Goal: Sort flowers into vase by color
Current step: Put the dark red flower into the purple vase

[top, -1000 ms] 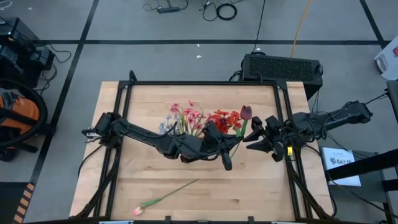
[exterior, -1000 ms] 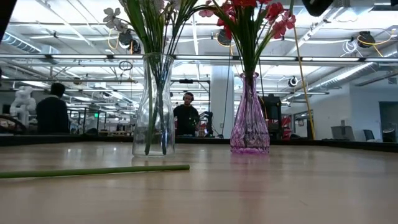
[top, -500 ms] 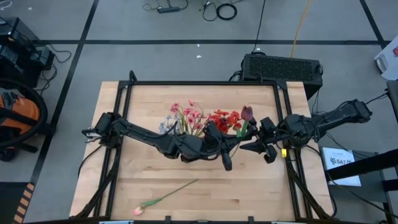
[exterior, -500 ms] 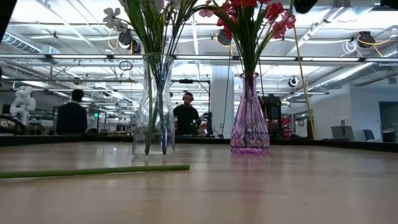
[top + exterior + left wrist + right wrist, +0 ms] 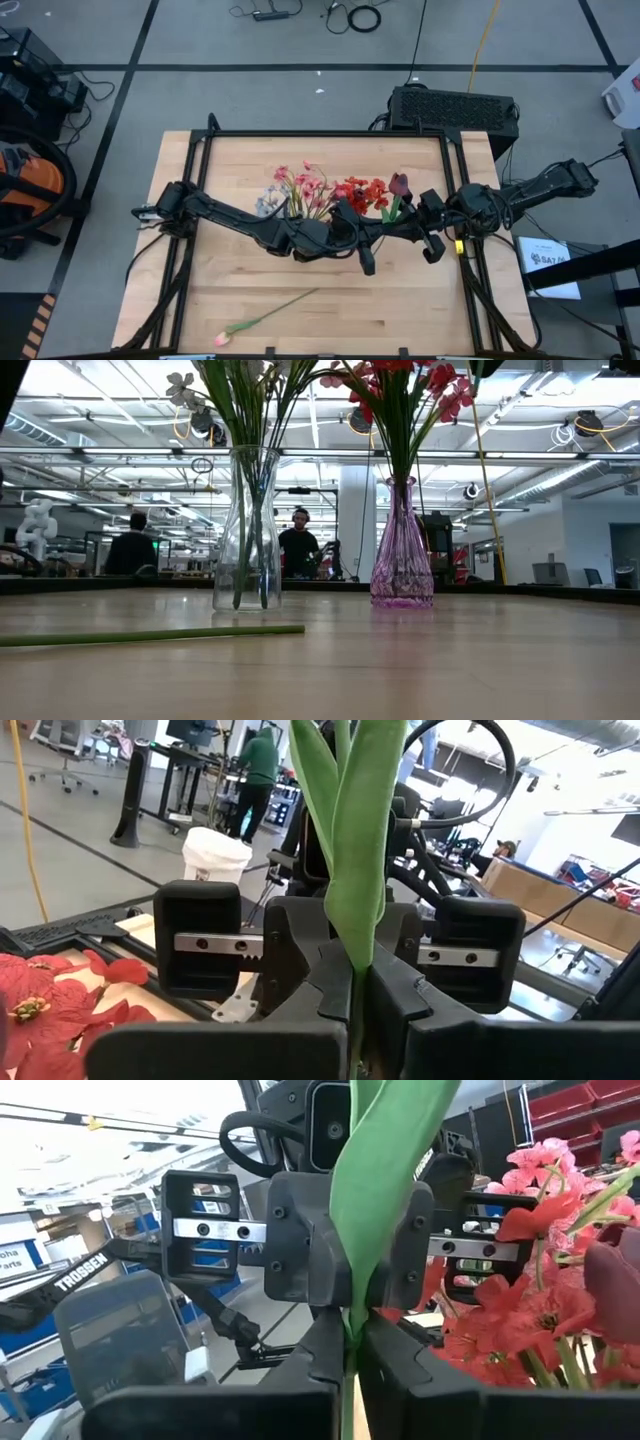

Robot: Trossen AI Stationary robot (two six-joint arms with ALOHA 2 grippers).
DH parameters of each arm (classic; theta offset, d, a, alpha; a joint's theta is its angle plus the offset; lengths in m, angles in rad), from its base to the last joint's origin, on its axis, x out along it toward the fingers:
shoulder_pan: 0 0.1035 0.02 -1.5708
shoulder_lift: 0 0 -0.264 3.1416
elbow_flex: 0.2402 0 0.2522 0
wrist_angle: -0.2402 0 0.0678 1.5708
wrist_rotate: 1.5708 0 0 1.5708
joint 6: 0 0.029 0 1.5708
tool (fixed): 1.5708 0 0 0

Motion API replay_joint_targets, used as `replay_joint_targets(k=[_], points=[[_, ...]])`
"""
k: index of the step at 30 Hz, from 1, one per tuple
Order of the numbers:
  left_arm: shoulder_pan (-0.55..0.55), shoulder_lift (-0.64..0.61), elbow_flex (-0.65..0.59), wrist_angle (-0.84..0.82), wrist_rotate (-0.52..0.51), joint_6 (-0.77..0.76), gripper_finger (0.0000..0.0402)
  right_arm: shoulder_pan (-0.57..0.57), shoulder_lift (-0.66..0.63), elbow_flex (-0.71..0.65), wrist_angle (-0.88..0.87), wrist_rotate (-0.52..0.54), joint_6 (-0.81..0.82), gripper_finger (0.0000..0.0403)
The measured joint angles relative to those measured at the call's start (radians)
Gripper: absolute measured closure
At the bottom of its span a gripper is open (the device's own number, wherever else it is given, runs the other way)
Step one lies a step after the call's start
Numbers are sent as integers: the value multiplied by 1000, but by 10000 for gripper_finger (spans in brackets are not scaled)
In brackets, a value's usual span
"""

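Note:
Both grippers are shut on one flower, a dark red tulip (image 5: 398,183) with a green stem and a long leaf (image 5: 355,850). It is held right of the vases. My left gripper (image 5: 382,230) reaches in from the table's left and my right gripper (image 5: 404,232) from the right, tip to tip. A clear vase (image 5: 247,525) holds pink and pale blooms (image 5: 300,188). A purple vase (image 5: 402,545) holds red blooms (image 5: 362,192). A pink-tipped flower (image 5: 265,318) lies flat on the table near the front edge. My left gripper pinches the tulip's green stem (image 5: 356,985) between its two fingers, just below the leaf. The fingers come level from the table's left and lie across the stem. The leaf stands up from the hold. My right gripper pinches the same stem (image 5: 349,1342) between its two fingers, at the foot of the leaf. The fingers come level from the table's right, across the stem and facing the left gripper. The leaf (image 5: 385,1180) rises upright above them.
The red blooms (image 5: 520,1310) stand close beside the held flower. The loose flower's stem (image 5: 150,634) stretches along the near left of the table. A black frame rail (image 5: 325,133) borders the table, and people stand in the room beyond.
My right gripper has moved toward the table's left, up to the tulip's stem in the left gripper, and has shut on it. The tulip has stayed where it was.

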Motion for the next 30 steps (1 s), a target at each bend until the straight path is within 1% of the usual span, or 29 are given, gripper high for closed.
replay_joint_targets(k=[5, 10, 12, 15, 18, 21, 22, 24, 27, 28, 30], points=[[0, 0, 0, -2, 3, -2, 372, 0, 0, 0, -11, 0, 7, 396], [0, 0, 0, -3, 3, 0, 335, 0, -1, 0, -16, 0, 8, 399], [1, -4, 0, -6, 18, 1, 318, 0, -6, 0, -19, -1, 10, 399], [1, -24, -2, -3, 67, 5, 295, 0, -51, 0, -23, 0, 10, 400], [-2, -75, -2, -12, 93, 64, 278, 0, -123, 2, -53, 24, 3, 401], [-12, -146, 0, -47, 100, 115, 273, 7, -205, 3, -170, 69, 3, 402], [-17, -175, 0, -76, 101, 129, 273, 16, -232, 5, -223, 91, 4, 402], [-23, -234, 0, -149, 98, 136, 272, 49, -281, 28, -385, 163, 11, 402], [-35, -342, 0, -309, 41, 137, 272, 131, -309, 98, -603, 325, 4, 402], [-38, -376, 1, -369, 10, 133, 272, 163, -309, 121, -651, 377, 1, 402], [-49, -439, 1, -490, -45, 123, 272, 227, -295, 155, -679, 473, -11, 402]])
